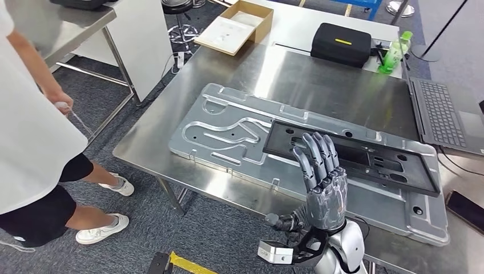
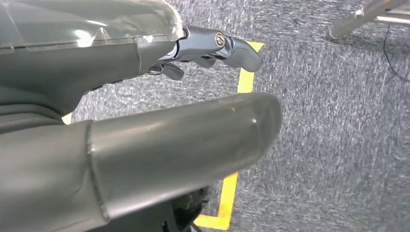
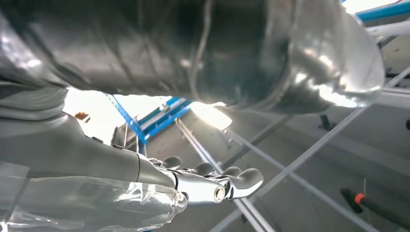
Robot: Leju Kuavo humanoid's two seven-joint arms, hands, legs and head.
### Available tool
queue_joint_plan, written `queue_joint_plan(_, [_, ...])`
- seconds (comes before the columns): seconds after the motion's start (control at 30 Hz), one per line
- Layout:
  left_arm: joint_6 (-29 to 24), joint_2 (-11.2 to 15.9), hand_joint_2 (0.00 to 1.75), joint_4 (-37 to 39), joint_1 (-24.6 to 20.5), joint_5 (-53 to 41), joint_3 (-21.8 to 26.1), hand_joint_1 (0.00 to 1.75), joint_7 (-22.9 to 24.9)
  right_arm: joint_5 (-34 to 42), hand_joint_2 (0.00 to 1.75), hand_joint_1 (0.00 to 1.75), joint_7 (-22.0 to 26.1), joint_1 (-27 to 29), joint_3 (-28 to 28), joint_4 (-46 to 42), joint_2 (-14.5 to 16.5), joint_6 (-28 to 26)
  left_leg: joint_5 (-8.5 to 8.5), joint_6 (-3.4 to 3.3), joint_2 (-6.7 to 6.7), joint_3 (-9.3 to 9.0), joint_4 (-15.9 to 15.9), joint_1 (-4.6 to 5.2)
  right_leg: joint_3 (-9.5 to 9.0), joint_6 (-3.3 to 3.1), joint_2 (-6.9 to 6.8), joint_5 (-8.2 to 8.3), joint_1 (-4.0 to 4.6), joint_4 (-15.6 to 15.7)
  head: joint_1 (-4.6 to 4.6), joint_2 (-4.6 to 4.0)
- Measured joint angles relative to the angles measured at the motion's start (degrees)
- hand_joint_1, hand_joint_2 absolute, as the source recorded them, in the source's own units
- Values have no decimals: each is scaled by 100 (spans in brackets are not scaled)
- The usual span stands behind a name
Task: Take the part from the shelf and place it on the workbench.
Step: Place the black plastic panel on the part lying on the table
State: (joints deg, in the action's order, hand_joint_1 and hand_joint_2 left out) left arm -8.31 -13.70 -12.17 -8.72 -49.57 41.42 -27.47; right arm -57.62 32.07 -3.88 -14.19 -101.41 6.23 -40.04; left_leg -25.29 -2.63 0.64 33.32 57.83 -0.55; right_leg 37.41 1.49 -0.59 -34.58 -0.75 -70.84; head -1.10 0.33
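Observation:
A large silver machined plate [image 1: 228, 134] lies flat on the steel workbench [image 1: 319, 80]. A black rectangular frame part [image 1: 394, 165] rests on the plate's right half. My right hand [image 1: 321, 174] is raised just in front of the frame's near edge, fingers stretched out and apart, holding nothing. In the right wrist view the same hand [image 3: 203, 182] shows straight, empty fingers against the ceiling. My left hand [image 2: 145, 125] hangs over the carpeted floor, with its thumb apart from its fingers [image 2: 217, 46] and nothing between them.
A person [image 1: 34, 125] stands at the left beside the workbench. At the back of the bench are a cardboard box [image 1: 237, 25], a black case [image 1: 341, 43] and a green bottle [image 1: 395, 52]. A laptop [image 1: 445, 114] and a phone [image 1: 465, 208] lie at the right. Yellow floor tape [image 2: 232, 188] runs below my left hand.

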Motion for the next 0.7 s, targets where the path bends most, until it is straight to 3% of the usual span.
queue_joint_plan(0.03, [0, -3, 0, 0, 5, 0, 0, 0, 0, -3, 0, 0, 4, 32, 0, -1, 9, 0, 2, -4, 74, 7, 6, 2, 147, 5, 27, -85, -2, -290, 1, 0])
queue_joint_plan(0.07, [0, -4, 0, 0, 14, 0, 1, 0, 1, -6, 0, 0, 8, 56, 0, -1, 19, 0, 2, -4, 150, 10, 15, 4, 208, 3, 37, -52, -2, -386, 1, 0])
queue_joint_plan(0.13, [0, -6, 0, 0, 25, 1, 2, 0, 1, -10, 0, 0, 23, 76, 0, -2, 37, 0, -1, 1, 300, 8, 37, 4, 24, -28, 89, 311, -2, 57, 1, 0])
queue_joint_plan(0.2, [-3, -15, 0, 0, 21, 9, 2, 0, 1, -10, 0, 0, 75, 92, 0, -8, 73, 0, -5, 28, 435, 16, 58, 8, -318, -84, 322, 655, -3, 828, 2, 0])
queue_joint_plan(0.27, [-18, -32, 0, 0, 15, 30, 5, 0, 0, -15, 0, 0, 197, 138, 0, -31, 136, -1, 8, 94, 548, 53, 64, -7, -467, -118, 496, 736, 8, 1184, 1, 0])
queue_joint_plan(0.33, [-46, -40, 0, 1, 26, 70, 14, 0, -1, -25, 0, 0, 375, 210, 0, -57, 239, -2, 32, 184, 654, 83, 37, -27, -481, -149, 436, 743, 15, 1221, -1, 0])
queue_joint_plan(0.37, [-63, -40, 0, 1, 36, 91, 19, 0, -3, -30, 0, 0, 463, 251, -1, -65, 302, -2, 18, 215, 622, 95, 51, -23, -503, -179, 371, 759, 4, 1257, -1, 0])
queue_joint_plan(0.43, [-90, -42, 0, 1, 40, 122, 27, 0, -9, -30, 0, 0, 612, 353, -2, -83, 444, -2, -176, 262, 365, 241, 340, -6, -545, -254, 208, 791, -29, 1331, 18, 0])
queue_joint_plan(0.5, [-101, -45, 0, 0, 31, 131, 30, 0, -13, -29, 0, 0, 692, 460, -2, -96, 540, -2, -555, 301, 74, 587, 1056, -22, -554, -299, 29, 789, -21, 1347, 38, 0])
queue_joint_plan(0.57, [-103, -45, 0, 1, 42, 132, 36, 0, -13, -17, 0, 0, 722, 537, -2, -97, 596, -2, -753, 353, -8, 867, 1648, -50, -552, -308, -141, 775, -10, 1344, 38, 0])
queue_joint_plan(0.6, [-104, -43, 0, 1, 55, 131, 39, 0, -13, -4, 0, 0, 729, 568, -2, -97, 622, -2, -699, 371, -25, 862, 1659, -61, -554, -303, -216, 767, -9, 1341, 38, 0])
queue_joint_plan(0.63, [-106, -38, 0, 1, 68, 126, 43, 0, -13, 15, 0, 0, 733, 599, -2, -97, 648, -2, -543, 380, -60, 724, 1418, -70, -560, -291, -288, 756, -9, 1334, 38, 0])
queue_joint_plan(0.7, [-109, -29, 0, 0, 79, 114, 48, 0, -13, 58, 0, 0, 736, 654, -2, -97, 692, -2, -206, 365, -251, 282, 612, -62, -574, -251, -406, 718, 1, 1303, 38, 0])
